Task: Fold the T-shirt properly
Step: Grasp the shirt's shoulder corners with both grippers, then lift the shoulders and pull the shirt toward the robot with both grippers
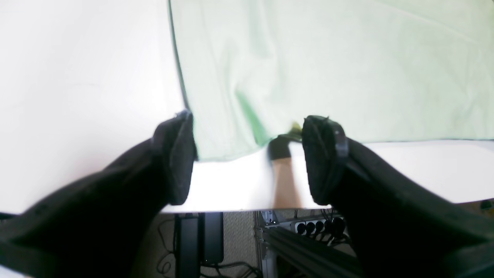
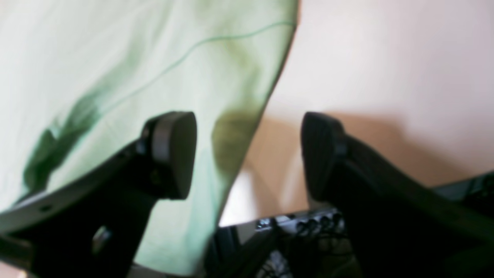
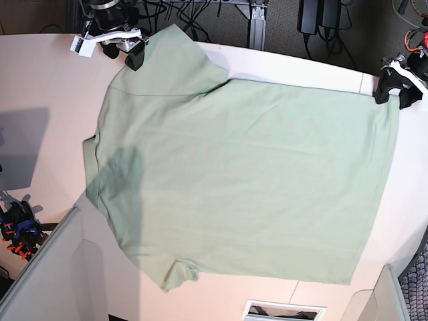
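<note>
The pale mint-green T-shirt (image 3: pixel 241 174) lies spread flat on the white table (image 3: pixel 40 87), its collar end toward the base view's left and its hem toward the right. My left gripper (image 3: pixel 394 95) hovers at the far right hem corner. In the left wrist view that gripper (image 1: pixel 251 162) is open, and the T-shirt corner (image 1: pixel 231 127) lies between and just beyond its black fingers (image 1: pixel 324 158). My right gripper (image 3: pixel 124 53) is at the far sleeve. In the right wrist view it (image 2: pixel 247 154) is open, straddling the T-shirt sleeve edge (image 2: pixel 231 116), holding nothing.
The table's far edge (image 1: pixel 231 208) runs just under the left gripper, with a power strip (image 1: pixel 316 226) and cables below. Grey partition panels (image 3: pixel 40 267) stand at the near left, beside orange-and-black clamps (image 3: pixel 17 231). A white slot (image 3: pixel 284 311) sits at the near edge.
</note>
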Tool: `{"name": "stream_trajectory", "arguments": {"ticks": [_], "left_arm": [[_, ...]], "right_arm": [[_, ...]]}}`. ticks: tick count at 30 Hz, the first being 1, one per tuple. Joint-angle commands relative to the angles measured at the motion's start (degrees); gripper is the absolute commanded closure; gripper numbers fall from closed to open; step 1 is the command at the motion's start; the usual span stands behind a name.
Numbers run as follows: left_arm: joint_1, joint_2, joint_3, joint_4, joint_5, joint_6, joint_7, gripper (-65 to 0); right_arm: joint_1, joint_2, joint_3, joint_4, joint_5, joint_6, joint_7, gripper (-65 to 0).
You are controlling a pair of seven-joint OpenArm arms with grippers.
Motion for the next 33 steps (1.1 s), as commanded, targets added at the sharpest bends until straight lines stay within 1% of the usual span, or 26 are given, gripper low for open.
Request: {"name": "stream_trajectory", "arguments": {"ticks": [1,5,10,11,12,13,15,16,17,18,19,20,22,23,24,25,26,29,33], "left_arm": [[1.0,-0.1,0.5,-0.3,1.0,0.1,4.5,-46.1],[0.9,-0.1,0.5,-0.3,0.8,0.1,4.5,-46.1],[0.9,-0.1,0.5,-0.3,-0.3,0.1,4.1,-46.0],[1.0,-0.1,0.5,-0.3,-0.5,0.1,3.5,-44.1],[1.0,-0.1,0.5,-0.3,-0.6,0.1,3.4,-40.3],[0.9,-0.1,0.5,-0.3,-0.9,0.1,3.3,-34.1],[0.8,0.0,0.5,-0.3,-1.7,0.0,3.2,-16.6],[0.7,0.2,0.5,-0.3,-1.7,0.0,3.1,-9.2],[0.6,0.2,0.5,-0.3,-1.6,-0.5,2.5,-3.6],[0.4,0.3,0.5,-0.3,-1.2,-0.9,1.5,0.0],[0.0,0.3,0.5,-0.3,-0.2,-1.6,0.6,0.0],[-0.4,0.3,0.5,-0.3,1.4,-2.1,0.3,0.0],[-1.9,0.3,0.5,-0.3,2.6,-3.7,0.3,0.0],[-2.5,0.3,0.4,-0.3,2.6,-5.1,0.7,0.0],[-3.1,0.2,0.2,-0.3,2.5,-7.3,0.9,0.0],[-3.4,0.1,-0.2,-0.3,2.2,-10.2,0.9,0.0],[-3.5,-0.1,-0.8,-0.1,1.1,-11.2,1.1,0.0],[-3.0,-0.8,-3.1,0.7,-3.2,-11.2,1.7,0.0],[-3.1,-1.5,-6.9,1.7,-7.1,-11.2,2.8,0.0]], "right_arm": [[-0.1,-0.7,-0.1,0.2,0.3,-0.1,-3.0,-42.6],[0.5,-1.6,-1.8,0.2,0.3,0.7,-3.4,-42.5],[0.5,-2.0,-3.9,0.2,0.1,0.7,-3.4,-42.3],[0.5,-2.2,-3.9,0.2,0.1,0.7,-3.3,-41.3],[0.5,-2.4,-3.9,0.2,0.0,0.7,-3.2,-36.7],[0.5,-2.6,-3.9,0.2,-0.1,0.7,-3.2,-29.4],[0.5,-2.8,-3.9,0.2,-1.3,0.9,-2.4,-10.7],[0.5,-2.8,-3.9,0.2,-2.1,1.4,-1.4,-1.6],[0.5,-2.8,-3.9,0.2,-3.1,2.3,-0.8,0.0],[0.6,-2.6,-3.9,0.2,-4.0,2.9,-0.8,0.0],[0.8,-2.6,-3.9,0.2,-4.8,3.5,-0.9,0.0],[1.1,-2.6,-3.9,0.2,-4.9,3.7,-0.9,0.0],[1.5,-2.5,-3.8,0.2,-4.9,3.8,-0.9,0.0],[1.6,-2.4,-3.7,0.3,-4.8,3.8,-0.9,0.0],[1.6,-2.5,-3.4,0.7,-4.8,3.8,-1.4,0.0],[1.6,-2.4,-3.1,1.4,-4.6,3.9,-1.9,0.0],[1.6,-2.4,-2.7,2.5,-4.1,3.9,-2.6,0.0],[1.0,-2.4,-0.1,7.1,-2.3,3.9,-5.9,0.0],[1.0,-1.5,4.3,12.3,1.0,4.3,-5.9,0.0]]}}
